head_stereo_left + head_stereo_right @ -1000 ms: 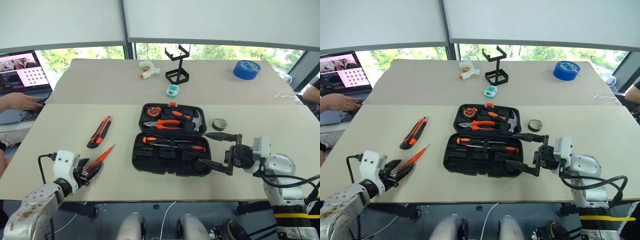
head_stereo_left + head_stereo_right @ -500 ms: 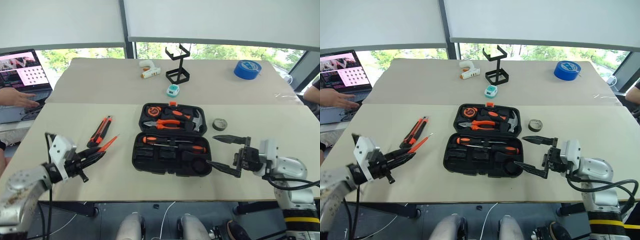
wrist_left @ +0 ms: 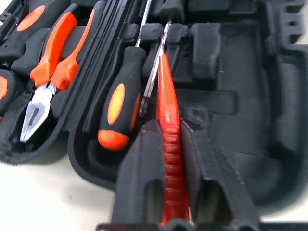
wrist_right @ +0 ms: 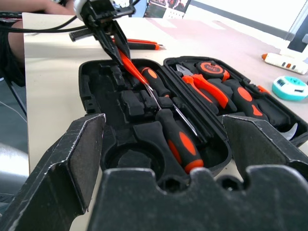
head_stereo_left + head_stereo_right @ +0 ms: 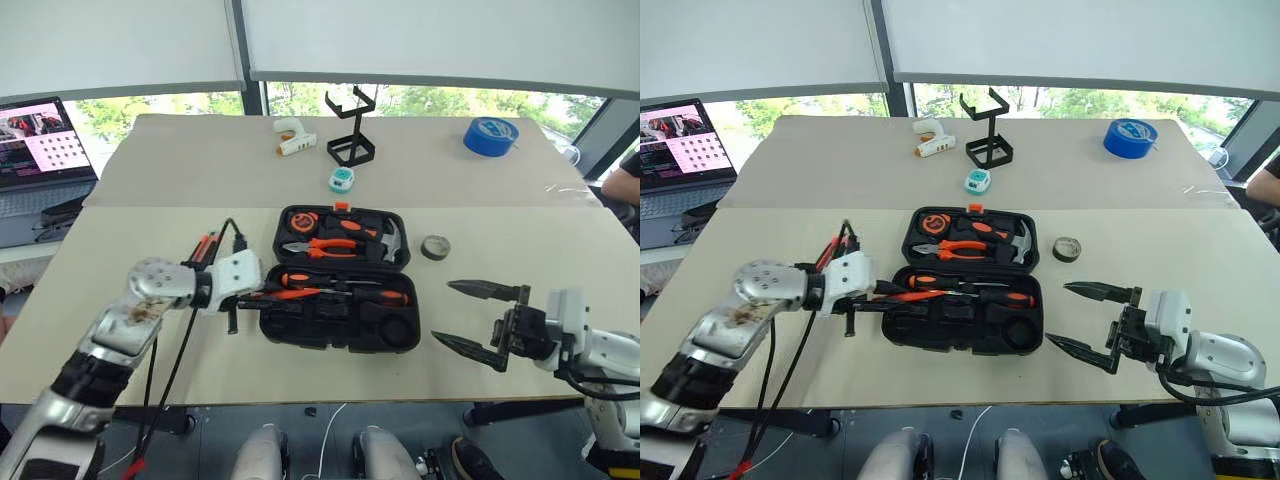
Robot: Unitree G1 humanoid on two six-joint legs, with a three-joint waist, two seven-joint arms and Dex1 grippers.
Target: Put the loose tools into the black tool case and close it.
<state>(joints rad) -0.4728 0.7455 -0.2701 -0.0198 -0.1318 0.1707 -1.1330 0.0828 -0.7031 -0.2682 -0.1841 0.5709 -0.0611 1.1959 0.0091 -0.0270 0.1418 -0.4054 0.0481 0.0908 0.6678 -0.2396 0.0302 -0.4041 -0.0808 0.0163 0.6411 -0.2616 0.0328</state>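
Your left pincer (image 3: 166,144) pinches the orange tester pen (image 3: 168,120) over the open black tool case (image 5: 340,335) mid-surface (image 5: 160,190); your right pincer (image 5: 470,318) hangs spread beside it, windows (image 5: 420,98) behind.

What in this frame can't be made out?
- Utility knife: mostly hidden behind the left arm, head views.
- Tester pen: its tip blurs among the screwdriver shafts, left wrist view; seated in a slot or not, unclear.
- Tape roll: too small for detail.
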